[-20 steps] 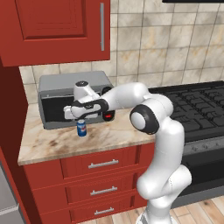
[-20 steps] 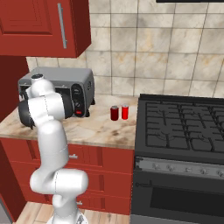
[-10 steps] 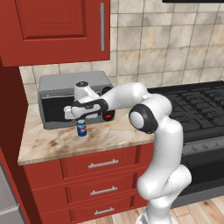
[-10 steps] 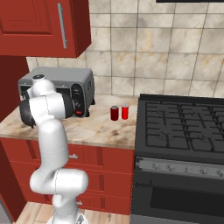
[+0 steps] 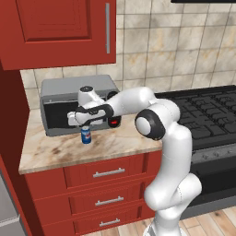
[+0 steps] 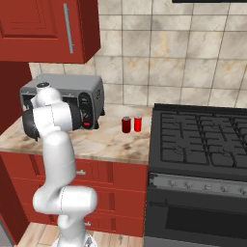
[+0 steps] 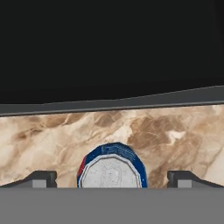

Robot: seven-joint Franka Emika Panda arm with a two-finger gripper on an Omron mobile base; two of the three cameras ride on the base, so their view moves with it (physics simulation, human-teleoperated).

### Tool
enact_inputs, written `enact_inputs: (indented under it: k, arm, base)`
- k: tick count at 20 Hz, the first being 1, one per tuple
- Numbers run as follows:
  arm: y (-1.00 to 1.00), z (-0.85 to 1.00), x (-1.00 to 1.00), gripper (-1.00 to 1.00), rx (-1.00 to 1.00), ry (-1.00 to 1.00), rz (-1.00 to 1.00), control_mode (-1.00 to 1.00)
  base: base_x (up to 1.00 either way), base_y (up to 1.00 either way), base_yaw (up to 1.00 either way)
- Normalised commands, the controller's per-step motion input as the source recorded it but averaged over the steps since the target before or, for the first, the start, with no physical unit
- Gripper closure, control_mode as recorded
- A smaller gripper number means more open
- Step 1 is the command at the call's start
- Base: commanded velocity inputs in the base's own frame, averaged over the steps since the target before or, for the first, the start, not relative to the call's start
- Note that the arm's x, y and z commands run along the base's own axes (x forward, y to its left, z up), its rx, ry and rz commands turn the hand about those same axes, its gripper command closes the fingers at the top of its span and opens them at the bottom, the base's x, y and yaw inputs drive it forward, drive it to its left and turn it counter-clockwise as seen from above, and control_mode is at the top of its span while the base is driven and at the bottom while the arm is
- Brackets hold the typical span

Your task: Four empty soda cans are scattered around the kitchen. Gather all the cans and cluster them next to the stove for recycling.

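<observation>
Kitchen interior: red wooden upper cabinet (image 5: pixel 60 32) w/ steel bar handle hangs over beige-brown marble counter (image 5: pixel 55 150); red drawers (image 5: pixel 108 173) below, tan tiled wall (image 6: pixel 164 53) behind, wood plank floor (image 5: pixel 216 221) at bottom. Grey toaster oven (image 6: pixel 91 89) sits against wall.

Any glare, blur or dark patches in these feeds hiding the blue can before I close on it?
Left base view: sharp and evenly lit, blue can clear beneath the open gripper. Hand view: no blur or glare, silver top plain between the fingertips; the black upper half is the toaster oven front.
</observation>
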Motion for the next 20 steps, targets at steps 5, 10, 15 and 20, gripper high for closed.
enact_inputs:
  k: [5, 10, 15, 20]
  arm:
    - [0.00, -0.08, 0.00, -1.00, 0.00, 0.00, -0.01, -1.00]
    - [0.00, -0.09, 0.00, -1.00, 0.00, 0.00, -0.01, -1.00]
    - [0.00, -0.08, 0.00, -1.00, 0.00, 0.00, -0.01, -1.00]
    - [0.02, -0.09, 0.00, -1.00, 0.00, 0.00, -0.01, -1.00]
  base:
    - [0.00, 0.00, 0.00]
    - [0.00, 0.00, 0.00]
    - [0.00, 0.00, 0.00]
    - [0.00, 0.00, 0.00]
